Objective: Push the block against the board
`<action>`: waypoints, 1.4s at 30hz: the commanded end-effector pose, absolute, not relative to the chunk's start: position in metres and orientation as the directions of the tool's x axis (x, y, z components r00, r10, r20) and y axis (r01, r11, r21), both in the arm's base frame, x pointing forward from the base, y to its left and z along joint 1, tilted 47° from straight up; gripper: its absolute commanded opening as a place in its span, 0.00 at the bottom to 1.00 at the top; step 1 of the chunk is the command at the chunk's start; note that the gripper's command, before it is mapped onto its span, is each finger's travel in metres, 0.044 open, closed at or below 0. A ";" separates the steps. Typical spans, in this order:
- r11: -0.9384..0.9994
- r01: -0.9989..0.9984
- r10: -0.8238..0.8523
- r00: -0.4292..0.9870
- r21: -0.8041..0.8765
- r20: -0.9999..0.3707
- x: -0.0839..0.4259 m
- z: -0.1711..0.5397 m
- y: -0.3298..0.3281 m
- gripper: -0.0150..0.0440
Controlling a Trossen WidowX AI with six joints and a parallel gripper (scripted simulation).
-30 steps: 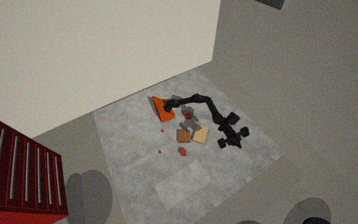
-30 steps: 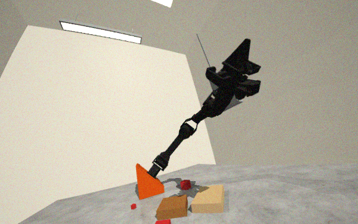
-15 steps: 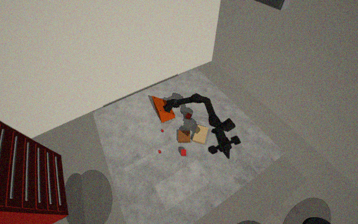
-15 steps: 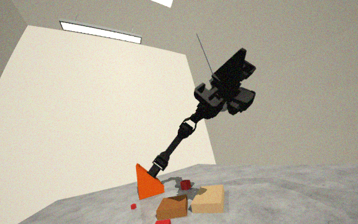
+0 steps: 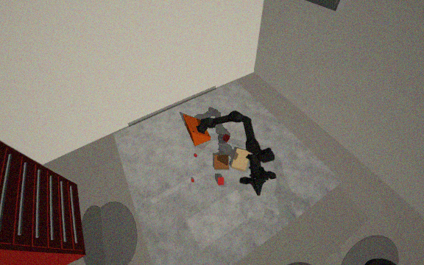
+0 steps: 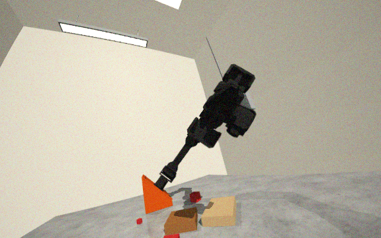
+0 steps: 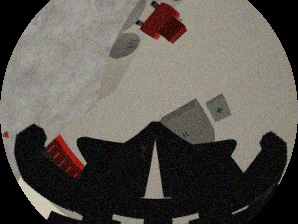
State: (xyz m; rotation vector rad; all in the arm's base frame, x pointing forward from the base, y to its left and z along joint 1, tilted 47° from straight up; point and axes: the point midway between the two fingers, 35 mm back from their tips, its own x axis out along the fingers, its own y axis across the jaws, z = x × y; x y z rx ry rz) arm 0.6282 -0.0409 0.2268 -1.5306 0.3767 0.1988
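The brown square block (image 5: pixel 218 164) (image 6: pixel 178 226) lies flat on the grey table, with a dark shadow over part of its top. The tan board (image 5: pixel 239 163) (image 6: pixel 223 210) lies flat just beside it, turned at a slight angle to it. A narrow gap shows between their facing sides, so they look apart. My gripper (image 5: pixel 258 193) (image 7: pixel 154 124) is shut and empty. It is raised high above the table, past the tan board in the top view, and touches neither part. The arm overlaps the board's right edge in the top view. The wrist view shows neither part.
A dark red cube (image 5: pixel 226 138) (image 6: pixel 195 197) sits behind the parts. A bright red cube (image 5: pixel 221 180) (image 6: pixel 171 236) sits in front of the brown block. Two tiny red cubes lie to the left. The arm stands by an orange plate (image 5: pixel 194 138) (image 6: pixel 152 201) at the back left.
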 end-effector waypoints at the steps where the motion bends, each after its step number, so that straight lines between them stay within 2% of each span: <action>1: 0.115 -0.416 -0.078 0.902 -0.902 -0.425 0.622 0.205 -0.044 0.25; 12: 0.330 -0.561 0.011 0.807 -0.759 -0.591 0.598 0.149 -0.043 0.25; 24: 0.549 -0.662 0.119 0.667 -0.511 -0.735 0.563 0.095 -0.039 0.25; 42: 0.788 -0.614 0.293 0.416 -0.028 -0.861 0.494 0.033 -0.030 0.25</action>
